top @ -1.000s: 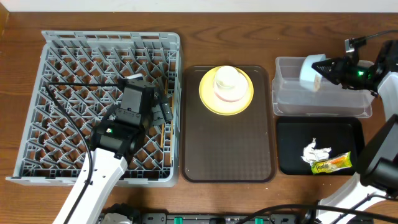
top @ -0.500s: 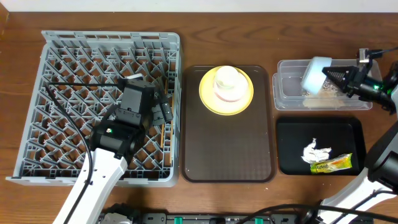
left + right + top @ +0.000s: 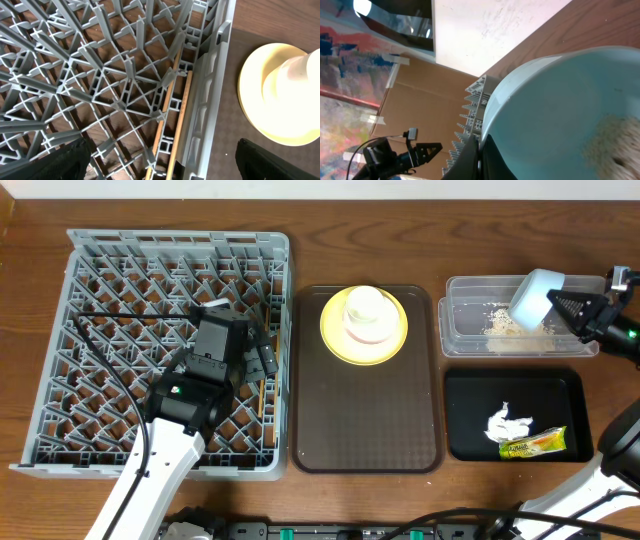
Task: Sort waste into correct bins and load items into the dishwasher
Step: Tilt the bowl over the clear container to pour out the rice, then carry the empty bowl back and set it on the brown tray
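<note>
Upper right, right gripper [image 3: 563,306] pinching tilted light blue bowl [image 3: 536,298] over clear tub [image 3: 462,340], snack wrapper [image 3: 532,444] print illegible, left gripper [image 3: 262,350] gaping above dish rack [image 3: 100,250] right edge.

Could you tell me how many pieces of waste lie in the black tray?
2 in the black tray: a crumpled white tissue near its middle, a snack wrapper beside it; nothing looks hidden.

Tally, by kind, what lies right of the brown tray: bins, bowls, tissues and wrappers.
Bins: 2, clear tub and black tray
Bowls: 1, light blue bowl
Tissues: 1, crumpled white tissue
Wrappers: 1, snack wrapper
Total: 5
</note>
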Available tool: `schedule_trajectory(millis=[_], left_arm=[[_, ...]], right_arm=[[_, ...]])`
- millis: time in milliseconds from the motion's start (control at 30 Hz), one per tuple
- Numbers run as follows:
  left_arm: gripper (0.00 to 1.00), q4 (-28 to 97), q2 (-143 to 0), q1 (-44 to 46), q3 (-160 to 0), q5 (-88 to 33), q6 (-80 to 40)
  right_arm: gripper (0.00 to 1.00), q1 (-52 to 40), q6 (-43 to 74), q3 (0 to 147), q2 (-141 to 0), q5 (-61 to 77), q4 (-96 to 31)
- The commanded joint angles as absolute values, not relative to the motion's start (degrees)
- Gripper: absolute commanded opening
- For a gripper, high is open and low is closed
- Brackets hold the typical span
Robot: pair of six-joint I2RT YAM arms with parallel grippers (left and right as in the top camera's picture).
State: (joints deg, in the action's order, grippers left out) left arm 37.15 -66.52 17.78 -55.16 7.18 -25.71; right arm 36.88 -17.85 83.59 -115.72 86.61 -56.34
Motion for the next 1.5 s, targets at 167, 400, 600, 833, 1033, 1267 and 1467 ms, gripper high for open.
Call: schedule_trajectory(millis=[167,400,600,833,1033,1267,1467], left_arm=[[0.93,37.3,-66.2,17.5,-56.0,7.0,-25.8],[0.93,37.3,-66.2,17.5,-56.0,7.0,-25.8],[0.93,37.3,-66.2,17.5,-56.0,7.0,-25.8],[0.94,37.3,-66.2,17.5,-56.0,7.0,-25.8],[0.94,37.3,-66.2,17.5,-56.0,7.0,-25.8],[0.93,37.3,-66.2,17.5,-56.0,7.0,-25.8],[0.93,37.3,-66.2,17.5,-56.0,7.0,-25.8]], right_arm=[[0.01,37.1,-15.0,84.6,-115.5,89.3,-57.6],[0.01,37.2,-7.2,84.6,-115.4,89.3,-53.6],[0.01,37.1,-0.6,84.6,-115.2,89.3,-45.3],[0.01,36.8,2.8,84.6,-115.1,89.3,-42.7],[0.01,36.5,4.8,84.6,-115.1,89.3,-41.9],[0.01,34.6,32.8,84.7,-115.0,89.3,-24.0],[0.01,31.5,55.9,85.5,-109.9,89.4,3.1]])
